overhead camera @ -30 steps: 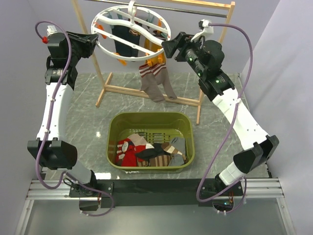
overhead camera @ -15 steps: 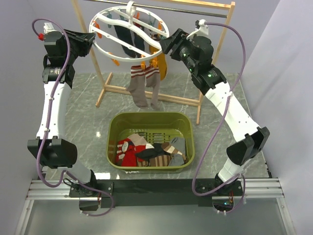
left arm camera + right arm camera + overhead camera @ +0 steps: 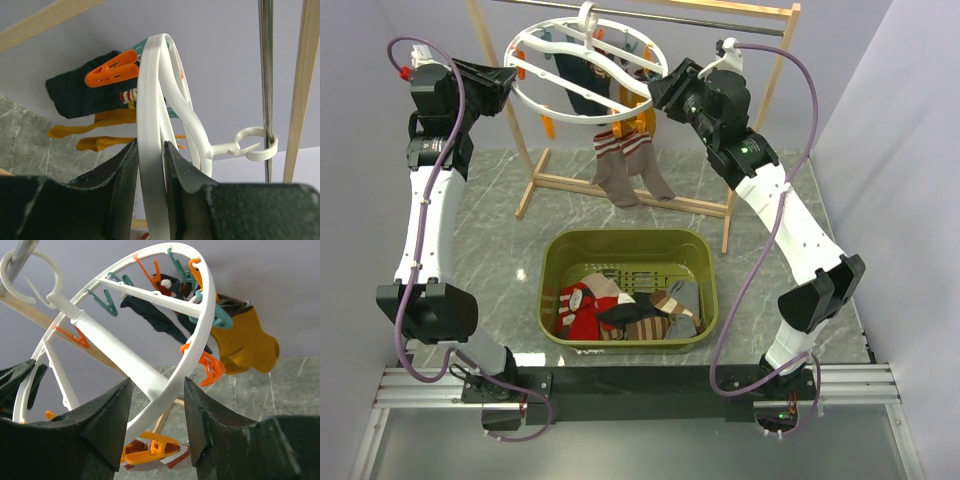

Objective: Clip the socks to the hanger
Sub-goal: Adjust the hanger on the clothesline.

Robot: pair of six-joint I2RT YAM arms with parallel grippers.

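The white ring hanger (image 3: 610, 72) hangs by its hook from the rack's metal rod and is tilted. My left gripper (image 3: 508, 78) is shut on the ring's left rim, which is pinched between its jaws in the left wrist view (image 3: 150, 155). My right gripper (image 3: 658, 90) is open at the ring's right side. In the right wrist view (image 3: 157, 390) the rim (image 3: 170, 385) passes between the spread fingers. A brown-tan striped pair (image 3: 625, 165), dark navy socks (image 3: 582, 95) and a mustard sock (image 3: 245, 345) hang from the clips. Other socks, one of them red (image 3: 582, 310), lie in the basket.
An olive green basket (image 3: 548, 285) stands on the marble table below the hanger. The wooden-framed rack (image 3: 535, 180) with its metal rod (image 3: 720, 18) stands behind it. Several orange and teal clips (image 3: 210, 367) dangle from the ring.
My right gripper has moved in, round the ring's right rim. The ring has tilted, and the striped socks swung left, then back right. My left gripper has kept its hold.
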